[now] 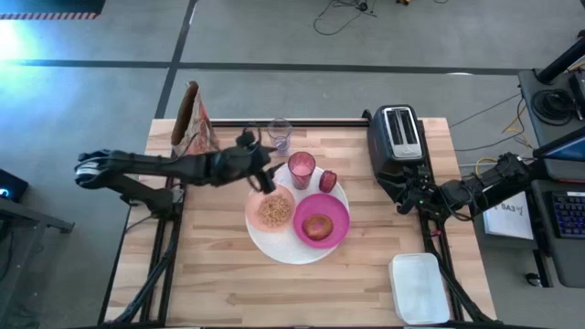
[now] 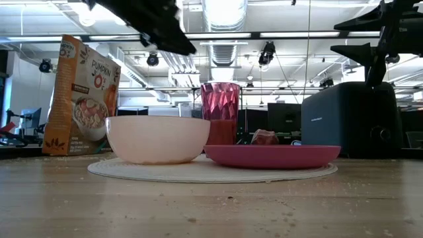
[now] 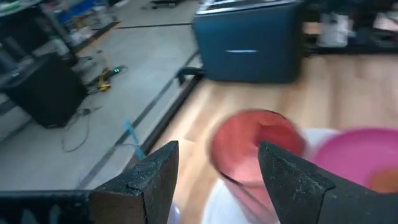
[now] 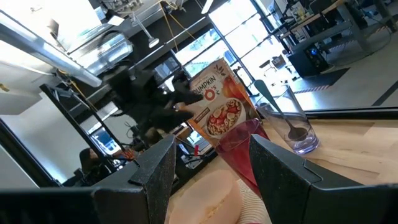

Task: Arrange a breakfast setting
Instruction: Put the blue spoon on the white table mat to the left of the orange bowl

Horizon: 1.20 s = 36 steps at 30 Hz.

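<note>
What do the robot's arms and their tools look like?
Both arms are dark, jointed links, with cables along the right one. The left tool and right tool each end in two flat, matte black fingers with a rough, speckled surface and angular tips.

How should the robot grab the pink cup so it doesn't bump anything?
Grip the pink cup by its upper wall near the rim, coming straight down from above. It stands upright and open-topped, but the pale pink bowl, the magenta plate and the small red food crowd its base. The open left gripper is closest.
</note>
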### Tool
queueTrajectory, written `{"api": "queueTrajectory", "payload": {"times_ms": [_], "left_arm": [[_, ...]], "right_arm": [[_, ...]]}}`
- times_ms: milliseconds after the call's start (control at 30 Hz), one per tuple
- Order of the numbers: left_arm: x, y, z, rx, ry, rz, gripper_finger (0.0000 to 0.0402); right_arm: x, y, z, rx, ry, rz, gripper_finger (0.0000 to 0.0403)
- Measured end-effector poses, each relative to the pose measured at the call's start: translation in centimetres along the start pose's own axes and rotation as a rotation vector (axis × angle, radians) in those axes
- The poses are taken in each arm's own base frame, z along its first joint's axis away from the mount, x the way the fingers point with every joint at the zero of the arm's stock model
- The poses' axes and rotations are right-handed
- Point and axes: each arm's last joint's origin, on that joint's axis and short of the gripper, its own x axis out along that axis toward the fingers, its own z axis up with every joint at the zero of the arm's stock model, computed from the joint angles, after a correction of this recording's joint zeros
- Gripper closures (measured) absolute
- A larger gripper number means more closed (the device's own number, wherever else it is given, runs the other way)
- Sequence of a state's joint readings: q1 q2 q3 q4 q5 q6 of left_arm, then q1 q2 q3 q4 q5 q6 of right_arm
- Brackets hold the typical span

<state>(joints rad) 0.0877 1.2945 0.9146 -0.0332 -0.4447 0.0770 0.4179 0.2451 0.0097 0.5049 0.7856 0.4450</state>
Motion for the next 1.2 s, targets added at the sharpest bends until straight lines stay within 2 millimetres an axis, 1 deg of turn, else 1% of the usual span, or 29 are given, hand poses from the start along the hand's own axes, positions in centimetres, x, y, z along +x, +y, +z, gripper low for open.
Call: {"api": "queueTrajectory", "payload": {"times_ms": [133,233,367,467,600,700,867,1033,1200], "left_arm": [[3.5,1.4,-0.8,-0.022,-0.015,0.069,0.0197],[5.7,2.2,-1.3,-0.020,-0.043,0.087,0.0197],[8.0,3.2,-2.3,-0.025,-0.057,0.126,0.0197],[9.1,3.7,-3.0,-0.042,-0.061,0.160,0.0197],[9.6,3.4,-3.4,-0.068,-0.053,0.154,0.0200],[9.4,3.0,-3.2,-0.065,-0.055,0.161,0.0207],[9.1,3.1,-3.0,-0.066,-0.056,0.207,0.0219],[9.2,3.7,-3.3,-0.066,-0.044,0.223,0.0224],[9.5,5.0,-3.7,-0.070,-0.029,0.264,0.0224]], "right_arm": [[0.0,0.0,0.0,0.000,0.000,0.000,0.0211],[0.0,0.0,0.0,0.000,0.000,0.000,0.0211],[0.0,0.0,0.0,0.000,0.000,0.000,0.0211],[0.0,0.0,0.0,0.000,0.000,0.000,0.0211],[0.0,0.0,0.0,0.000,0.000,0.000,0.0211],[0.0,0.0,0.0,0.000,0.000,0.000,0.0211],[0.0,0.0,0.0,0.000,0.000,0.000,0.0211],[0.0,0.0,0.0,0.000,0.000,0.000,0.0211],[0.0,0.0,0.0,0.000,0.000,0.000,0.0211]]}}
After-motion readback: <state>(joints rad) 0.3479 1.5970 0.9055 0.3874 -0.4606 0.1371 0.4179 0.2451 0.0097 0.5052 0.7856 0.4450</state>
